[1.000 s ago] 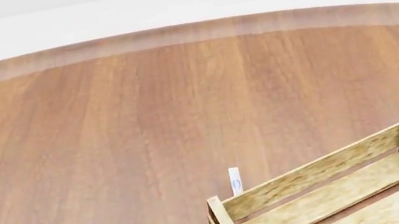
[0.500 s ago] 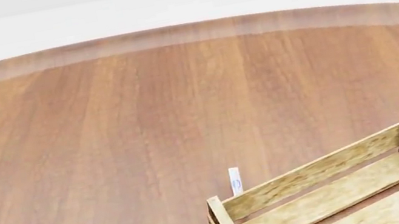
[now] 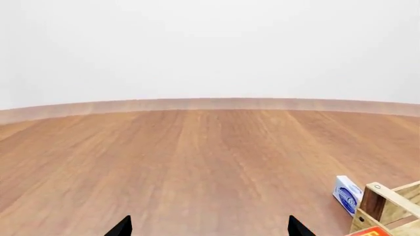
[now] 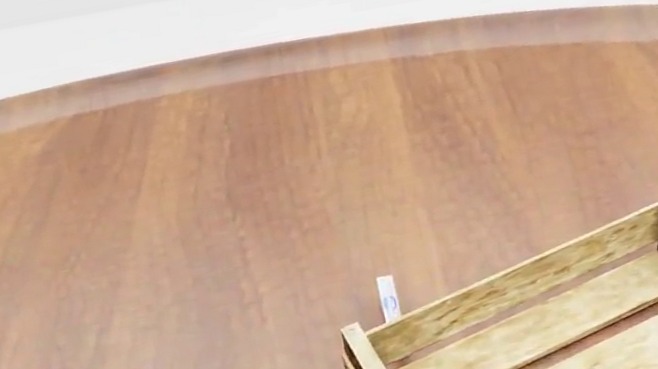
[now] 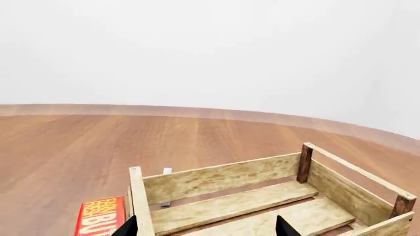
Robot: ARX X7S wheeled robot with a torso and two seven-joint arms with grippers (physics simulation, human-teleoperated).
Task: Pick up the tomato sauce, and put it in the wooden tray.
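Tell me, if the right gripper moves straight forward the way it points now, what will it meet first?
Probably the wooden tray: in the right wrist view the right gripper points into its open inside, toward the far slat wall. Depth is unclear, so it may pass above the floor slats first.

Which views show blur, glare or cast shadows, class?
Head view: sharp, even light, no glare, the wooden tray casts almost no shadow. Left wrist view: crisp, table grain clear. Right wrist view: crisp, flat light, red box lettering cropped.
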